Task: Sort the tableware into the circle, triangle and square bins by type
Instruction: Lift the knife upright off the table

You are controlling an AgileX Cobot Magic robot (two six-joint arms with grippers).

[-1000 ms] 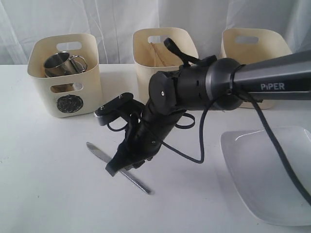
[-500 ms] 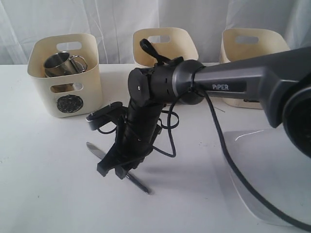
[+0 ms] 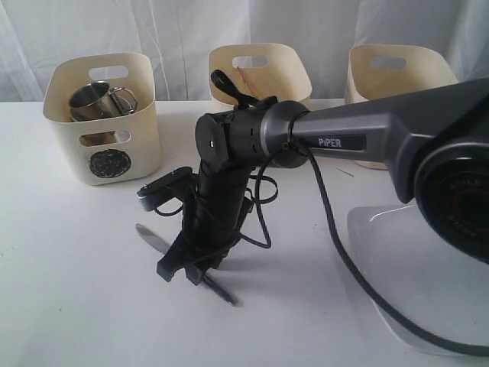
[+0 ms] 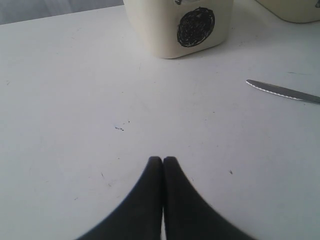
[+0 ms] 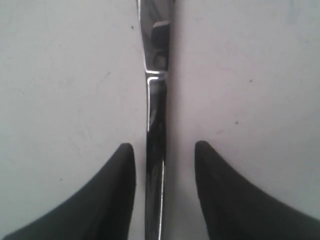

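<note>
My right claw [image 5: 164, 147] straddles the knife [image 5: 156, 100], jaws apart, the circle bin [image 3: 103, 145] standing behind. My left claw [image 4: 163, 160] is pressed together. A second ago I hung higher.

We see a white table [image 3: 69, 298] carrying a steel knife [image 3: 153, 238], three cream tubs [image 3: 103, 115] along the back, and a white plate [image 3: 397, 260] at the right

The black right gripper [image 3: 182, 269] hid the middle of the slim steel knife [image 3: 153, 238]. The dark grey arm [image 3: 359, 141] covered the marks on the middle cream plastic tub [image 3: 284, 70] and the right cream plastic tub [image 3: 405, 76]. The large white squarish plate [image 3: 378, 248] ran off the exterior view's edge.
</note>
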